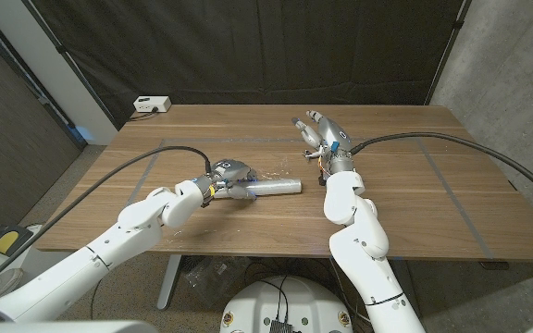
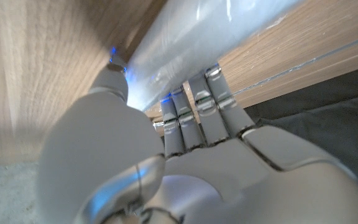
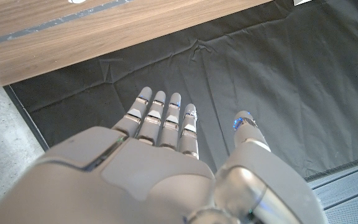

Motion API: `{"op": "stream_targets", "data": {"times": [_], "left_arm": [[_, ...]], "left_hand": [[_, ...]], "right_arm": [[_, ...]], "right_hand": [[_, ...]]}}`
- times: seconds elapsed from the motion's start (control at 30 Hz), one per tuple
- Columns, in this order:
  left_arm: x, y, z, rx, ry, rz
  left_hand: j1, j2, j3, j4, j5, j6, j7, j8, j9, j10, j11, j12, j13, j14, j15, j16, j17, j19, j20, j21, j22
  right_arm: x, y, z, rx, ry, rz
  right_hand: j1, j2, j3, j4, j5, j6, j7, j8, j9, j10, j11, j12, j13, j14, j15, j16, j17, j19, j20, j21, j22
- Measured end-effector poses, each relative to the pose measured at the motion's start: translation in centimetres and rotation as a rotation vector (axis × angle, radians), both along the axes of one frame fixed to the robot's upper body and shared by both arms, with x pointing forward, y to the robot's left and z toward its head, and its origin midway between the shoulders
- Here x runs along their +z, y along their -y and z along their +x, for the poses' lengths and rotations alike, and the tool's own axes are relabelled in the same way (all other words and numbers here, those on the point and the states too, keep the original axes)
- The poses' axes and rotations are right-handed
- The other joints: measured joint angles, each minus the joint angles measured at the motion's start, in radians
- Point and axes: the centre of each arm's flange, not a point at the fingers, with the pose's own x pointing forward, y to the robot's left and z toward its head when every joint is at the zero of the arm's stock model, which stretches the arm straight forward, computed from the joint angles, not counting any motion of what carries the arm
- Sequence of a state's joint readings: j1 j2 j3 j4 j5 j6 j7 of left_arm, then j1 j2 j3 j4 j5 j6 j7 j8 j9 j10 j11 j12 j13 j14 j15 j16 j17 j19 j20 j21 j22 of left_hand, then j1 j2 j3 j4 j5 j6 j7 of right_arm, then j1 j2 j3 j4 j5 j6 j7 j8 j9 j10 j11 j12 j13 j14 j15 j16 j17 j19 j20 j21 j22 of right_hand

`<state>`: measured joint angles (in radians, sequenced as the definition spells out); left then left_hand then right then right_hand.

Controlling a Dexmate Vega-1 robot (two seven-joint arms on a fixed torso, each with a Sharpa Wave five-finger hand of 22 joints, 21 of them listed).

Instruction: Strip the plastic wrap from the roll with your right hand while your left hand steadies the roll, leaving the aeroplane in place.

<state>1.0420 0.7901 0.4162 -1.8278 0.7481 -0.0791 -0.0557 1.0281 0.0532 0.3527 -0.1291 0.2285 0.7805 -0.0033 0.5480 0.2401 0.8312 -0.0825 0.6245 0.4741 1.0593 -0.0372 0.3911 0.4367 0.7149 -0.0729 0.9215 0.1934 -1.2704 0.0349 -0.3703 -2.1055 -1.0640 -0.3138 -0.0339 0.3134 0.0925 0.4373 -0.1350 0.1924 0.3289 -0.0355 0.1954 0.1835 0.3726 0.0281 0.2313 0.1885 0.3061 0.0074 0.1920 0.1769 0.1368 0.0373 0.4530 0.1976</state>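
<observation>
Your left hand (image 1: 222, 176) grips the roll (image 1: 271, 187) at mid-table; right hand (image 1: 326, 137) hangs well apart, fingers spread, empty. Wrap looks thin, slick, clingy — I'd pinch a loose edge nr the free end, not the roll.

The roll (image 1: 268, 187) is lying on its side on the wooden table, a bit left of the middle and near my edge. It's a pale, whitish tube with clear plastic wrap (image 1: 280, 176) crinkling off it, kinda shiny where the light hits. Long axis runs roughly left to right, and my left hand (image 1: 227, 177) is wrapped around its left end. Up close from my left wrist, the roll (image 2: 197, 43) looks glossy and translucent, pressed between my fingers (image 2: 194, 112) and thumb.
</observation>
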Motion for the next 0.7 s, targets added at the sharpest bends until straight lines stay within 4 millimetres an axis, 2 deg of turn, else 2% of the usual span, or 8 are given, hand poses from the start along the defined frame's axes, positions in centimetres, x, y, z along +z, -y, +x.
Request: {"op": "stream_targets", "data": {"times": [0.27, 0.43, 0.7], "left_arm": [[1.1, -1.3, 0.1, -0.101, -0.052, -0.212], [1.7, -1.8, 0.1, -0.162, -0.083, -0.321], [2.6, -2.6, 0.4, -0.262, -0.137, -0.511]], "left_hand": [[0.000, 0.000, 0.000, 0.000, 0.007, 0.001, 0.001, 0.000, 0.001, -0.003, -0.003, 0.008, 0.000, 0.002, -0.002, 0.000, 0.037, -0.005, 0.001, 0.015, -0.002], [0.000, 0.000, 0.000, 0.000, 0.007, 0.001, 0.001, 0.000, 0.047, -0.010, -0.010, 0.030, 0.001, 0.002, -0.002, 0.006, 0.060, -0.005, 0.002, 0.023, 0.000], [0.000, 0.000, -0.002, 0.002, 0.008, 0.001, 0.001, 0.000, 0.057, -0.015, -0.012, 0.042, 0.001, 0.002, -0.002, 0.006, 0.085, -0.005, 0.002, 0.030, 0.000]], "right_arm": [[0.0, 0.0, -0.1, -0.004, 0.011, 0.008], [-0.1, 0.0, -0.1, -0.004, 0.013, 0.012], [-0.3, 0.2, -0.3, 0.035, 0.025, 0.037]], "right_hand": [[0.000, 0.000, 0.000, 0.000, 0.000, 0.000, 0.000, 0.000, 0.000, 0.000, 0.000, 0.000, 0.000, 0.000, 0.000, -0.004, 0.000, 0.000, 0.000, 0.000, 0.000], [0.000, 0.000, 0.000, 0.000, 0.000, 0.000, 0.000, 0.000, 0.000, 0.000, 0.000, 0.000, 0.000, 0.000, 0.000, -0.004, 0.000, 0.000, 0.000, 0.000, 0.000], [-0.003, -0.003, 0.000, 0.000, 0.000, 0.000, 0.000, 0.000, 0.000, 0.000, 0.000, 0.000, 0.000, 0.000, 0.000, -0.004, 0.000, 0.000, 0.000, 0.000, 0.000]]}}
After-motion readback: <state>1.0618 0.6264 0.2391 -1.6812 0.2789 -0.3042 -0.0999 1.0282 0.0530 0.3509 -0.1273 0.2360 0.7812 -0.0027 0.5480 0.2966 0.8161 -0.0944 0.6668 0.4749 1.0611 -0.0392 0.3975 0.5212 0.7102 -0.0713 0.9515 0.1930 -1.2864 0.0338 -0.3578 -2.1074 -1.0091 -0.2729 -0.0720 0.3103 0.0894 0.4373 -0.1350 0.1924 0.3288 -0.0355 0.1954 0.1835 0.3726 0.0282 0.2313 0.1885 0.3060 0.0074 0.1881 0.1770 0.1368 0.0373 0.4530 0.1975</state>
